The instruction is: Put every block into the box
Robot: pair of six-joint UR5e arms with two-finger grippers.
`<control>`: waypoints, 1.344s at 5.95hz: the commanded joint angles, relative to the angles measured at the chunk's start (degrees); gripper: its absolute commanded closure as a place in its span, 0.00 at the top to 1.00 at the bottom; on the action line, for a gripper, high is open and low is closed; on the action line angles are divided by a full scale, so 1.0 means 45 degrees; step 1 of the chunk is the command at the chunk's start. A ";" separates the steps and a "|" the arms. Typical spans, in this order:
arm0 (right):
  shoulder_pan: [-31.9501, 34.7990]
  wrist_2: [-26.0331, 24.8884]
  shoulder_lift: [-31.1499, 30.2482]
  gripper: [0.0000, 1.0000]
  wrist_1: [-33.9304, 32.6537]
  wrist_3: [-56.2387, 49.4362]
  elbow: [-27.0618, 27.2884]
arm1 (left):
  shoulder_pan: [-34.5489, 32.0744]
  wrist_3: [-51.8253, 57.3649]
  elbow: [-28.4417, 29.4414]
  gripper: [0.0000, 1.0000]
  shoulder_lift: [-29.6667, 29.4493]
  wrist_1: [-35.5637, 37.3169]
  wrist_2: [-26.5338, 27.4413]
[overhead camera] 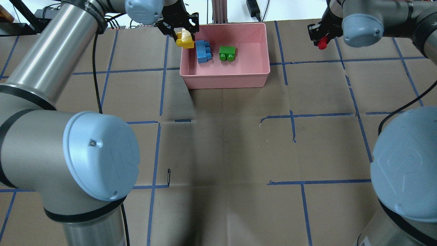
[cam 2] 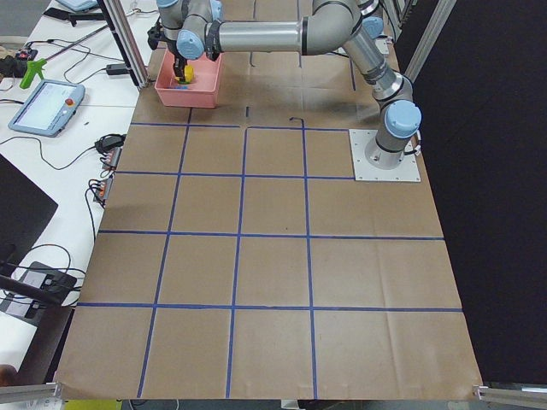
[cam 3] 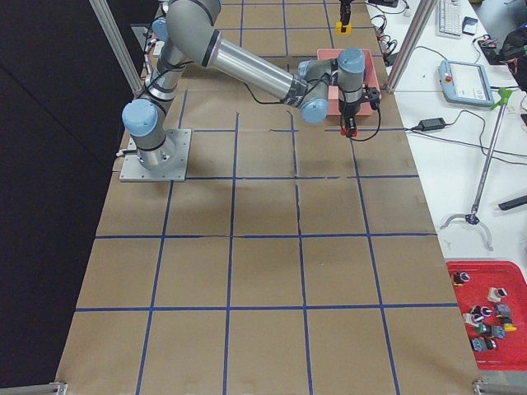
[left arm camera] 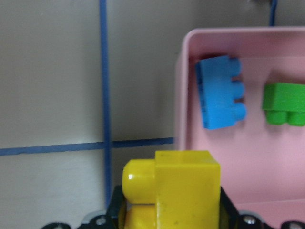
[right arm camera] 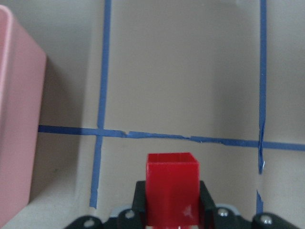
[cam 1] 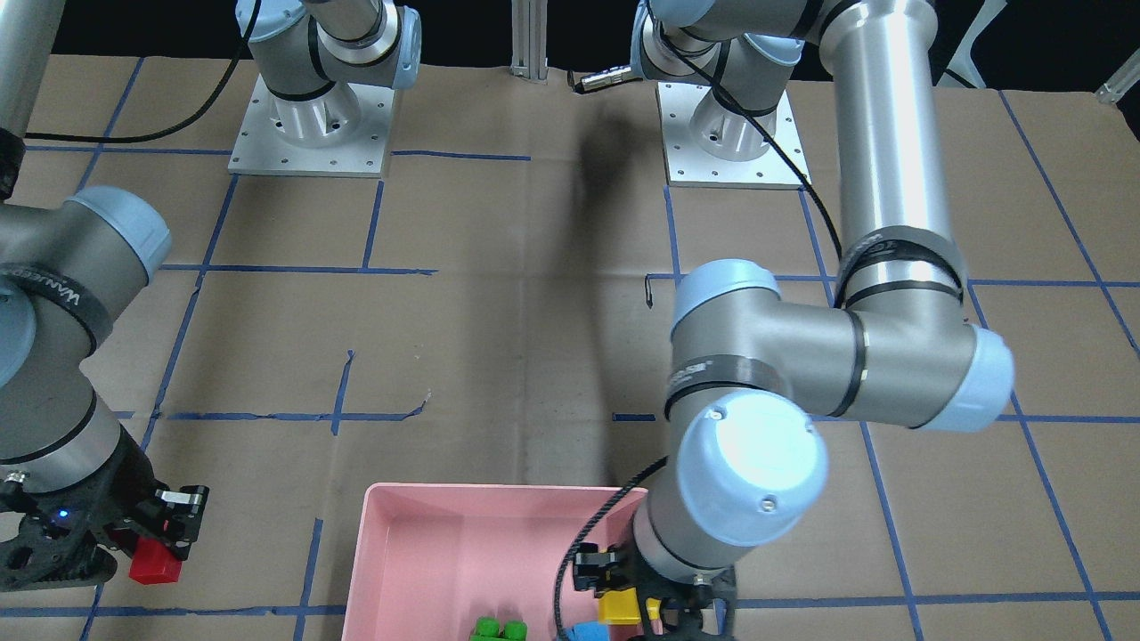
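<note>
counter [overhead camera: 222, 153]: brown paper with a blue tape grid; carried the box toward the far edge.
box [overhead camera: 225, 81]: pink tray, sat flat on counter, open side up, between the two sets of jaws.
green block [overhead camera: 227, 53]: lay on box floor near the middle, on its side, studs toward the robot; just beside blue, not touching.
blue block [overhead camera: 203, 51]: lay on box floor close to the left wall, on its side, three studs toward green.
left jaws: clamped on yellow block at the box's far-left corner.
yellow block [overhead camera: 184, 40]: hung in left jaws above the box's left rim; could not tell whether fully inside the rim line. Not on box floor.
right jaws: clamped on red block, off to the box's right.
red block [overhead camera: 322, 42]: gripped by its sides over bare counter, well apart from the box, outside it.
</note>
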 commanded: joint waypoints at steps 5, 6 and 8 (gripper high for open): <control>0.2497 -0.0024 -0.0350 0.05 0.0771 -0.1130 -0.1816 | 0.0267 0.0140 0.0074 0.99 -0.0132 0.1631 -0.0404; 0.2692 -0.0004 -0.0331 0.06 0.0771 -0.1110 -0.1815 | 0.1103 0.1266 -0.0159 0.99 0.0975 -0.0269 -0.0385; 0.3723 0.0054 0.0135 0.10 0.0615 -0.0256 -0.1834 | 0.1812 0.3124 -0.2470 1.00 0.3957 -0.1766 -0.0307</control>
